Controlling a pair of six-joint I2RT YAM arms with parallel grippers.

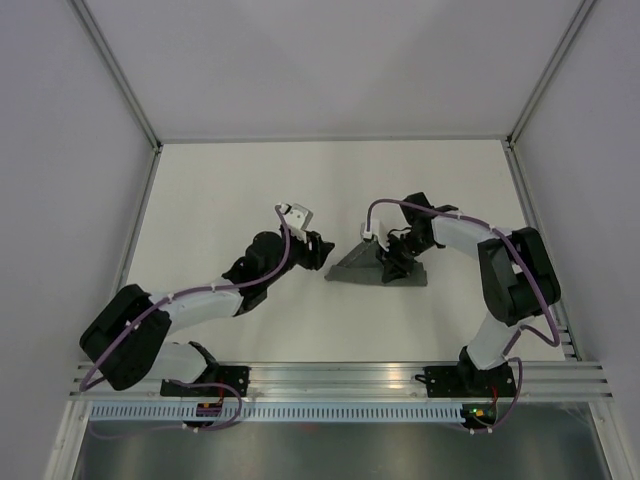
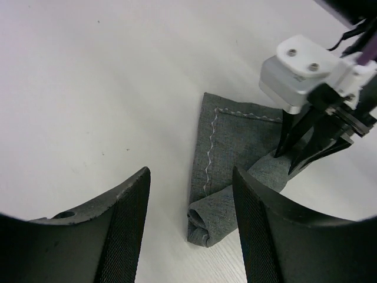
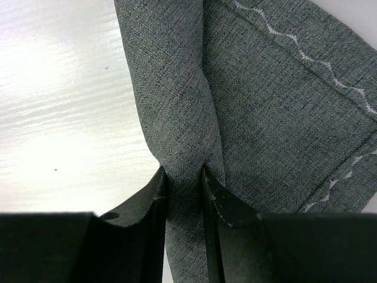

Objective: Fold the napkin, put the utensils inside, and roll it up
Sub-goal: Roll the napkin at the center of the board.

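Our right gripper (image 3: pixel 184 180) pinches the rolled dark grey fabric napkin (image 3: pixel 265 118); left gripper (image 2: pixel 189 175) gapes empty, so it may unroll

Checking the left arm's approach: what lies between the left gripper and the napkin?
Only bare table up to the napkin, shown in the left wrist view.

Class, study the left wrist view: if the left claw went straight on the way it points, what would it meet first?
Most likely the napkin, whose rolled end lies just ahead of the open left claw. The right claw, pinching the napkin, stands farther off; depth is hard to judge.
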